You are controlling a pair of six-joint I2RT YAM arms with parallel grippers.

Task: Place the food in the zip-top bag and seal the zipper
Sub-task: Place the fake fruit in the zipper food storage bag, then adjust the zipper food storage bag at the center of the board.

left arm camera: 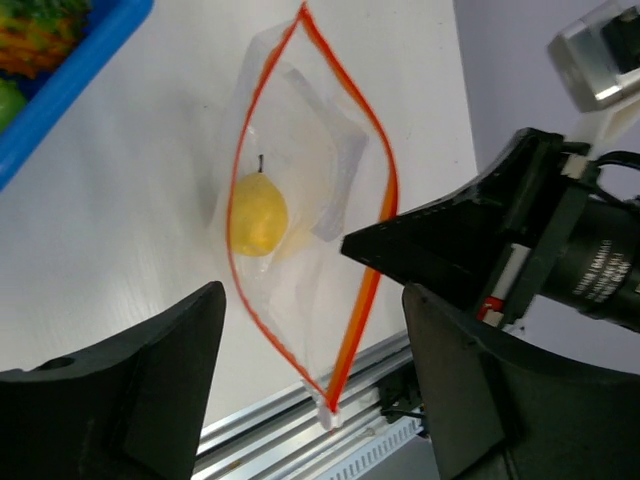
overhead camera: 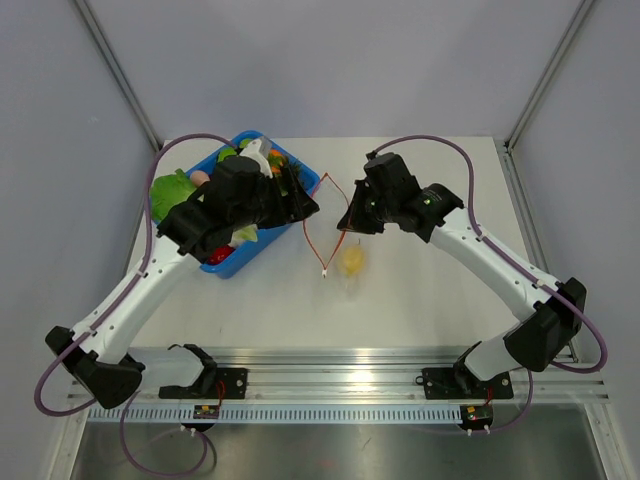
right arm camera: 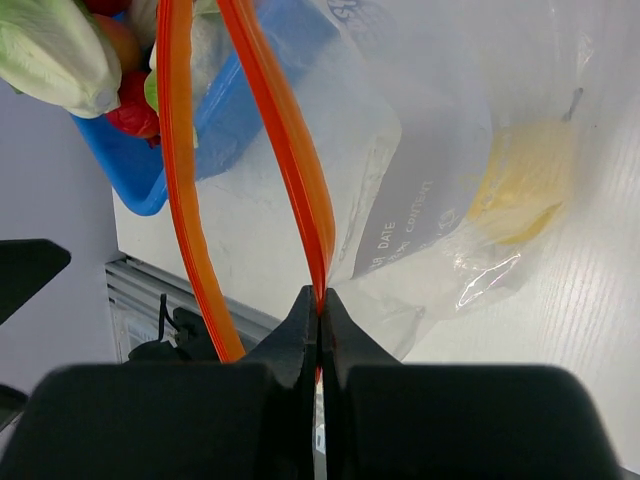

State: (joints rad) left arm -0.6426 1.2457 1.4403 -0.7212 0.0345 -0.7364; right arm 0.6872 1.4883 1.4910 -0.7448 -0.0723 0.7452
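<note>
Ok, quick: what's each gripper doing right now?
Left gripper: open, holding nothing, over the zip-top bag.
Right gripper: closed, pinching the zipper.

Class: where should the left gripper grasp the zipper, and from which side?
Probably the free orange lip of the zipper, mid-span, opposite the lip the right gripper pinches. Come from the blue bin side: that thin bowed band faces it, unobstructed.

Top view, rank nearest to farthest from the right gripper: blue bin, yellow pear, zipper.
From the right gripper:
1. zipper: one side pinched in its jaws.
2. yellow pear: inside the bag, just below it in view.
3. blue bin: left, beyond the bag's mouth.
</note>
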